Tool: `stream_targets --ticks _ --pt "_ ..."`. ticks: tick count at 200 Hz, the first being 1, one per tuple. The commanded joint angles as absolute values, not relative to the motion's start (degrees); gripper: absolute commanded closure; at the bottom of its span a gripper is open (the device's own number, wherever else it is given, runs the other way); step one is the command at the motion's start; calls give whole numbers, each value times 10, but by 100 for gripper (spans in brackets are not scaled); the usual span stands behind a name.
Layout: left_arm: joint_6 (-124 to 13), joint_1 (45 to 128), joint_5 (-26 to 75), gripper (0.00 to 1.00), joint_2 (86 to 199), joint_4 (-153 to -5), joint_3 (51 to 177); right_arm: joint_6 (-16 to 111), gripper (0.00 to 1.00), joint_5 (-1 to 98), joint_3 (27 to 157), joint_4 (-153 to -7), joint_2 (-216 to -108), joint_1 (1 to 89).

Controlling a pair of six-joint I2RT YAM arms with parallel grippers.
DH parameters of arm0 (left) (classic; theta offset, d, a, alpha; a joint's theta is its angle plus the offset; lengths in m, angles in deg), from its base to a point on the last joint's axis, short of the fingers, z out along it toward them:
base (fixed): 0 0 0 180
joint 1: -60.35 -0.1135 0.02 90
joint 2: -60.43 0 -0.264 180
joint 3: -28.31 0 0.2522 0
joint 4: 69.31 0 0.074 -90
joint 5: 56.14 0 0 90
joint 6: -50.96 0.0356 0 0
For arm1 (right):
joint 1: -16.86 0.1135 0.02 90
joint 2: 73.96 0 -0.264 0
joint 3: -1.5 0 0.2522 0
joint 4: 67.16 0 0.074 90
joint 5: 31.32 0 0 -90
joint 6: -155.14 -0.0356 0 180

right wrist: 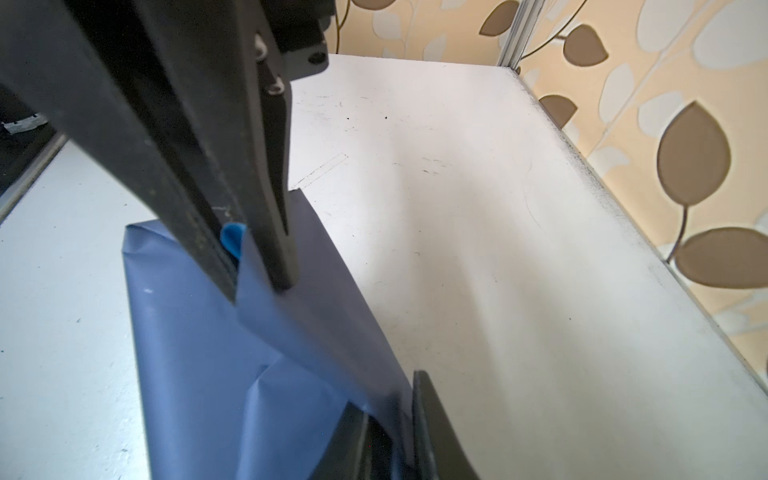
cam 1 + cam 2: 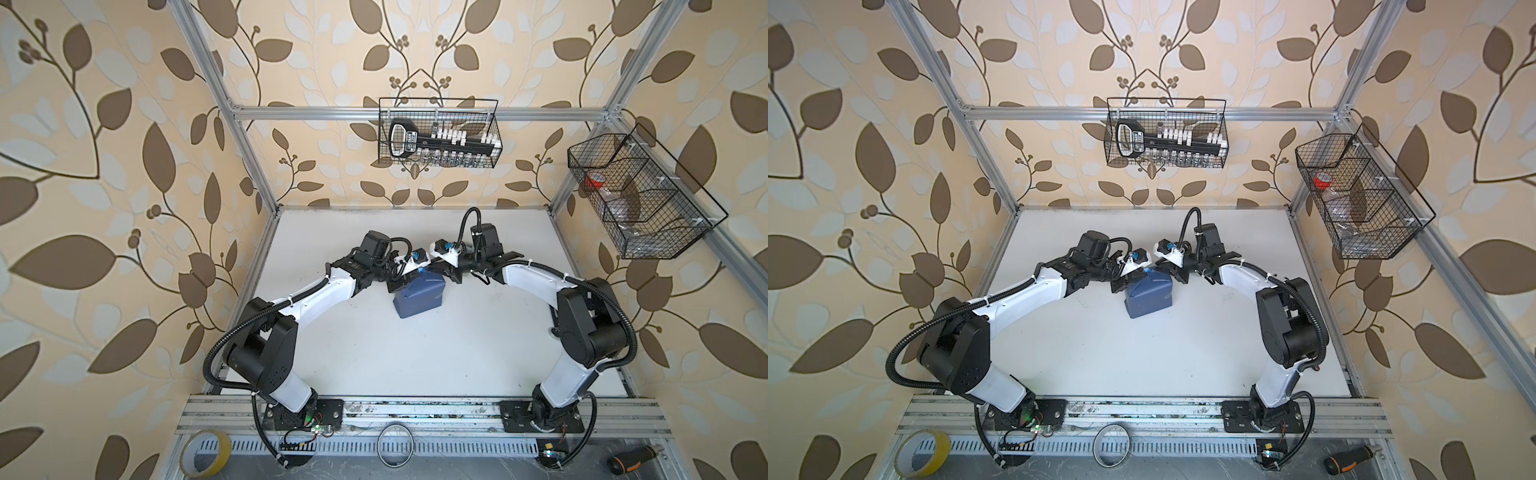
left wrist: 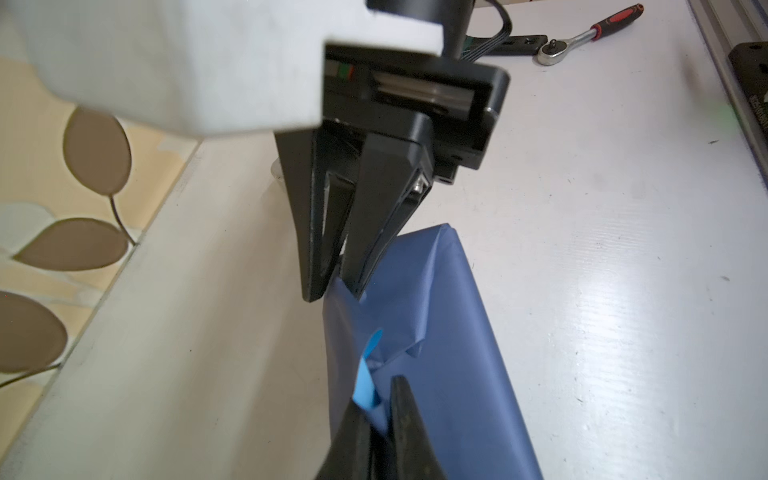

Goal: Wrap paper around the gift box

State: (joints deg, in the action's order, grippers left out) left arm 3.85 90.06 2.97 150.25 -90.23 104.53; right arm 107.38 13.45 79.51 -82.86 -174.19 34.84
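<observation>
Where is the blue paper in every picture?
In a top view: the paper sits near the middle of the white table.
In a top view: same middle spot.
Left wrist view: it stretches between two pairs of black jaws.
Right wrist view: it lies on the table, jaws pinching it.
Shared landmark: its light-blue curl, tiny in both top views.

Bare table (image 2: pixel 415 357) near side open, paper (image 2: pixel 417 301) bundle mid-table (left tool (image 2: pixel 397 286), right tool (image 2: pixel 451 275) crowding its far edge)

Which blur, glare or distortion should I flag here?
In both top views the wallpaper softens toward the corners. Left wrist view: close white housing blurred, glare on the table. Right wrist view: close left gripper blurred, paper nearest the lens soft.
</observation>
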Motion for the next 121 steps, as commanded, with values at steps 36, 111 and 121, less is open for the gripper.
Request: stream_targets --ticks 36,111,121 --pt "63 909 22 92 1484 -929 1044 1007 51 186 750 -821 -1683 346" --pt "69 916 24 88 1492 -958 1052 704 39 271 659 -762 -1589 324" --pt "71 918 24 88 1491 -960 1052 637 38 273 653 -750 -1584 320"
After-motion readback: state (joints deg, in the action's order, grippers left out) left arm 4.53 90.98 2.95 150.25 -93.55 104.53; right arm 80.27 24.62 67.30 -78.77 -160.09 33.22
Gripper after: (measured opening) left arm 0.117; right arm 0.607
